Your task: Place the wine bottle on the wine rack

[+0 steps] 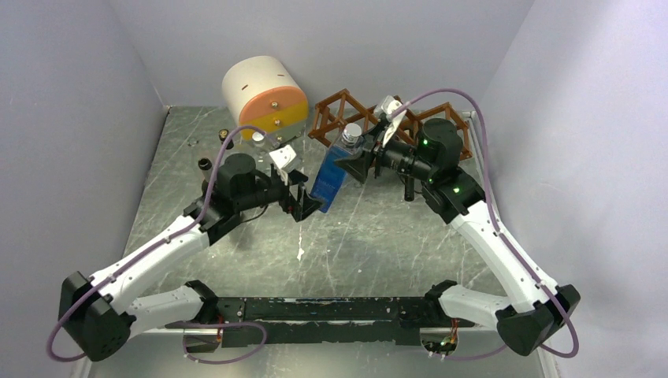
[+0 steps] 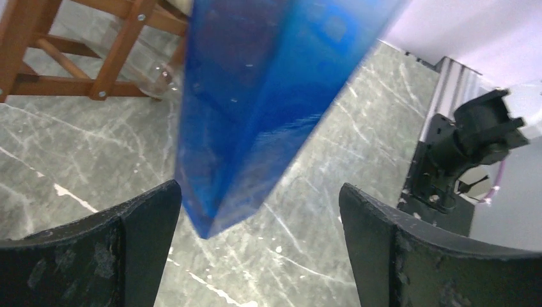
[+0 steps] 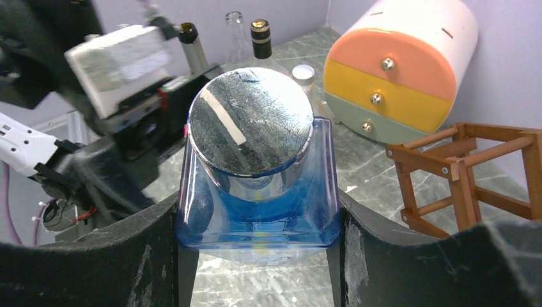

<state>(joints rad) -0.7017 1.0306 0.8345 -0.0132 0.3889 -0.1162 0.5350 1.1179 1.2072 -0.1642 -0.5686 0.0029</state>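
The wine bottle [image 1: 329,179] is square blue glass with a round silver cap [image 3: 249,121]. It hangs tilted above the table, cap toward the back right. My right gripper [image 1: 356,163] is shut on its shoulder just below the cap, with a pad pressed on each side [image 3: 259,224]. My left gripper [image 1: 304,201] stands open at the bottle's lower end. In the left wrist view the bottle's bottom corner [image 2: 211,217] hangs between the wide-apart fingers [image 2: 259,192], close to the left one. The reddish-brown wine rack [image 1: 337,118] stands behind the bottle at the back, partly hidden by the right arm.
A round cream drawer unit with an orange front [image 1: 264,94] stands at the back left. Small bottles [image 1: 258,140] stand beside it, and other bottle necks [image 3: 259,38] show in the right wrist view. Grey walls close in three sides.
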